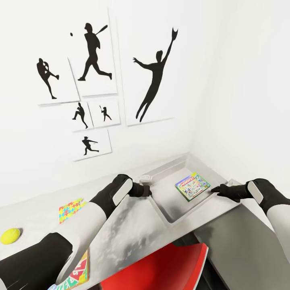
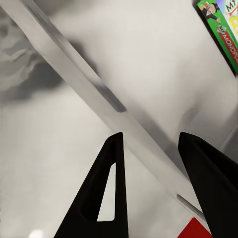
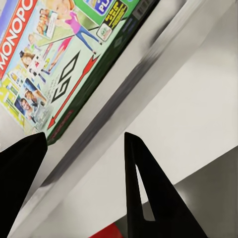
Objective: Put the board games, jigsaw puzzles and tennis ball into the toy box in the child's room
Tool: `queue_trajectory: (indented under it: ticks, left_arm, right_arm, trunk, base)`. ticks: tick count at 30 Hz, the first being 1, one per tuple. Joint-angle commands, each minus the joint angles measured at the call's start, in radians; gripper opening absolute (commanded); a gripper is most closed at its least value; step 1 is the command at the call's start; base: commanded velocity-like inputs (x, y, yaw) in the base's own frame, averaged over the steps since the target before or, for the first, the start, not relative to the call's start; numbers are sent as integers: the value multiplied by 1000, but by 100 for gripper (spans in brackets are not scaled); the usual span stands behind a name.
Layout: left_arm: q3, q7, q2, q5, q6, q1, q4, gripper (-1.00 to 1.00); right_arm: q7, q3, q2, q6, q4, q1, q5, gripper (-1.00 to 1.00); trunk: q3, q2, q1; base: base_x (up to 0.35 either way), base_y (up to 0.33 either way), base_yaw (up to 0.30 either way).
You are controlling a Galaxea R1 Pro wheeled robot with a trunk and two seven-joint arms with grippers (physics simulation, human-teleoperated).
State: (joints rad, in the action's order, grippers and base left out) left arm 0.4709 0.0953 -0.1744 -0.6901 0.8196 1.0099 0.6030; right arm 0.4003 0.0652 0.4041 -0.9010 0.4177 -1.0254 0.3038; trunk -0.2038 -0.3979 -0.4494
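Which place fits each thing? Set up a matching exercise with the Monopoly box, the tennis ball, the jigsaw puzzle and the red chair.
Things:
1. Monopoly box
2. tennis ball
3. jigsaw puzzle
4. red chair

Places:
A. below the table edge
B. far left on the table
C. inside the toy box
D. flat on the table, beside the left arm

Pairs: 1-C, 2-B, 3-D, 4-A

Count, ref = toy box (image 1: 225, 203) on table (image 1: 129, 237).

Board games: 2. One Monopoly box (image 1: 192, 186) inside toy box; one w/ red-green cover (image 1: 76, 272) on table, well left of toy box, partly hidden by arm.

Jigsaw puzzles: 1 (image 1: 71, 209), left of toy box.

Tennis balls: 1 (image 1: 10, 236), farthest left of toy box.

Wall pictures w/ black silhouettes: 6, above and left of toy box.

Red chairs: 1 (image 1: 161, 268), near side of toy box.
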Motion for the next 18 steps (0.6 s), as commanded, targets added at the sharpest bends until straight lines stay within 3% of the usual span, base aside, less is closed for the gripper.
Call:
queue_trajectory:
  ticks: [1, 13, 18]
  left_arm:
    - [8, 11, 0, -31, 1, 1, 2, -100]
    - [4, 11, 0, -31, 3, 1, 3, -100]
    - [3, 11, 0, -31, 5, 1, 3, -100]
  right_arm:
    - [7, 7, -1, -9, 0, -1, 1, -100]
    - [6, 6, -1, -9, 0, -1, 1, -100]
    - [7, 5, -1, -9, 0, -1, 1, -100]
  trunk:
    - [0, -2, -1]
    - [19, -2, -1]
    - [27, -2, -1]
  base:
    - [0, 0, 0]
    - [-96, 2, 0]
    - [-109, 120, 0]
